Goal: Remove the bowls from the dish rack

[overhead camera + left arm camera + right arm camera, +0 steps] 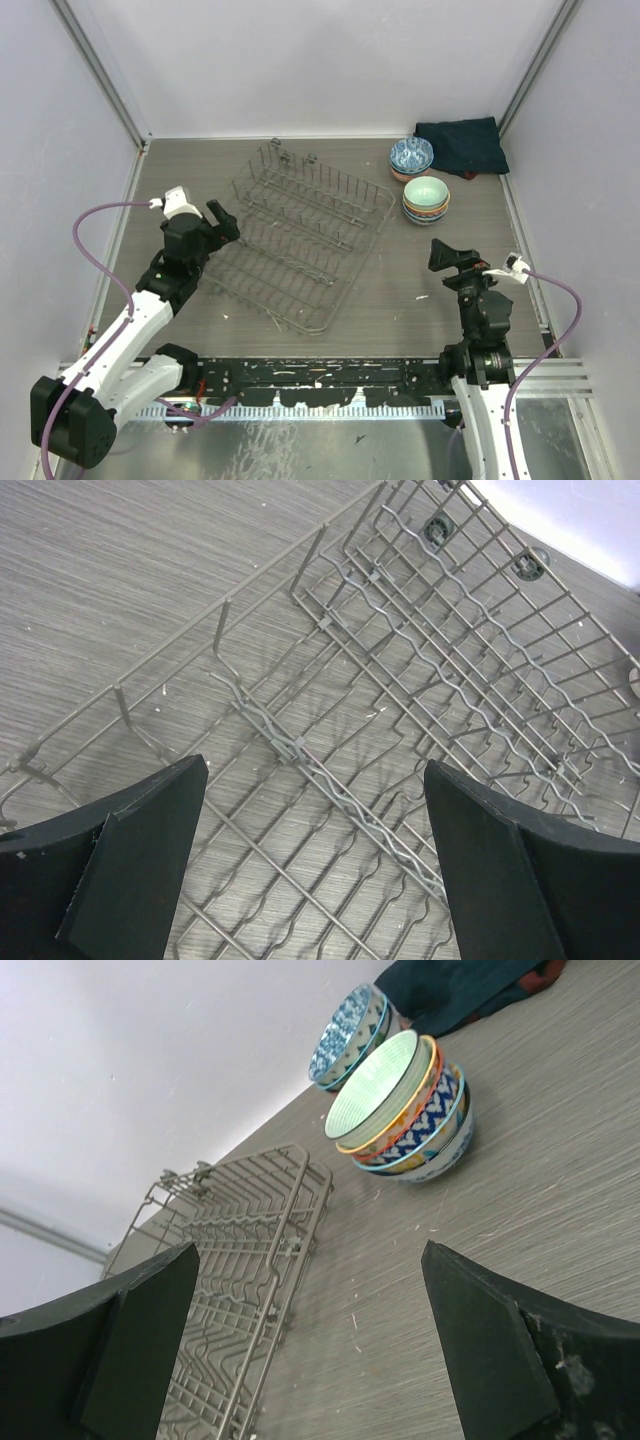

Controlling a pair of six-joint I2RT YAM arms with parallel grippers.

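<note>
The left arm [130,320] stretches from its base at the near left corner forward and to the right. Its wrist is bent so that the left claw [220,222] hangs over the left edge of the dish rack [300,240], pointing forward over the wires. Its jaws stand wide with nothing between them; the wrist view shows only rack wire and bench below. The right arm [485,330] rises nearly upright from its base at the near right. The right claw [450,254] points forward toward the gap between the rack and the bowls, jaws spread wide and holding nothing.

The rack lies askew in the middle of the bench [400,290]. The bowls [426,198] sit off the rack, on the bench to its far right, in two stacks just beside each other. The nearer stack is topped by a mint-lined bowl, the farther by a blue-patterned bowl [411,155]. A dark cloth [462,143] lies behind them in the corner.
</note>
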